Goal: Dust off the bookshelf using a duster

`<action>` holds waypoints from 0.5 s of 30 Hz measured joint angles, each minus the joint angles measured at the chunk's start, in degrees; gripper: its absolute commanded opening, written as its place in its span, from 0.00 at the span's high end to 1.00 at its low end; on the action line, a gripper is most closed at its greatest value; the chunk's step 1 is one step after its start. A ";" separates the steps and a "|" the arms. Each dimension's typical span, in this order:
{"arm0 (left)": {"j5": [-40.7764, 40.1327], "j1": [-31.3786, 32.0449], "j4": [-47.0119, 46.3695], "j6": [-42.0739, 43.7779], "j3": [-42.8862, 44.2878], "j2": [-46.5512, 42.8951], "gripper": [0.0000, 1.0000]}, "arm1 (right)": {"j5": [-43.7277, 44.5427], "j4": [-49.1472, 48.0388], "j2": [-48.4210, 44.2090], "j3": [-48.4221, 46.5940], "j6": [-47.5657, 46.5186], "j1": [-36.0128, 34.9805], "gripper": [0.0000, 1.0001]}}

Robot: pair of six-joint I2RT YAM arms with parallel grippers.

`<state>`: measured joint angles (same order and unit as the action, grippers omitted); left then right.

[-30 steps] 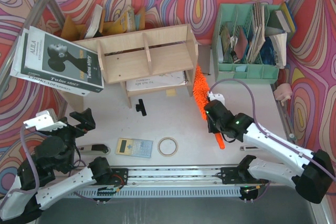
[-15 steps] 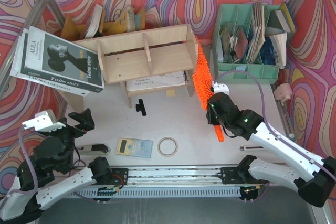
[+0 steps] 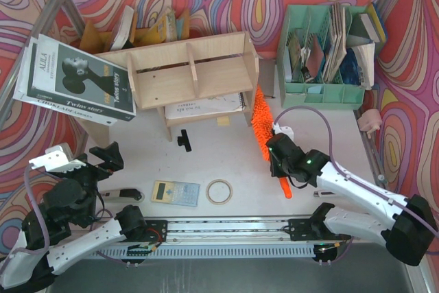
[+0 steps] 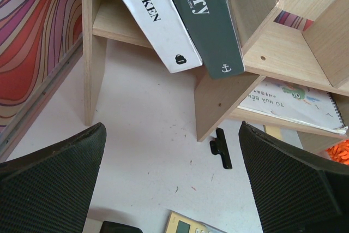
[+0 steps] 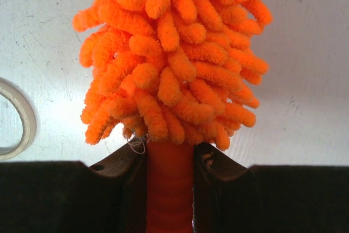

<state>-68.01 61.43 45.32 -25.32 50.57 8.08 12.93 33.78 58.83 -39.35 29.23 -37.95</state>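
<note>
The left gripper [image 3: 104, 158] hangs wide open and empty, the bookshelf [image 3: 188, 73] ahead of it, probably parked clear of the sweep. The right gripper [image 3: 276, 149] clamps the duster [image 3: 260, 118] by its handle just behind the fluffy head, likely for control. The right wrist view shows that clamp up close, and only the top view shows the head reaching beside the shelf's right panel.
</note>
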 measured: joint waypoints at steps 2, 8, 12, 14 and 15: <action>-0.02 0.00 0.00 0.02 0.00 0.00 0.02 | 0.11 -0.20 0.44 0.00 0.44 0.00 1.00; -0.02 0.00 0.00 0.00 0.00 0.00 0.02 | 1.68 1.70 -0.57 -3.72 0.55 0.00 1.00; -0.02 0.00 0.00 0.00 0.00 0.00 0.01 | 2.54 1.57 -4.48 -8.46 0.17 0.00 1.00; -0.02 0.00 0.00 -0.02 0.00 0.00 0.02 | 2.71 0.72 -5.95 -9.77 0.17 0.00 1.00; -0.02 0.00 0.00 -0.02 0.00 0.00 0.02 | 2.71 0.17 -6.16 -9.77 0.20 0.00 1.00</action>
<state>-68.03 61.43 45.32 -25.34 50.57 8.08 15.64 33.95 52.66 -49.12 29.43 -37.95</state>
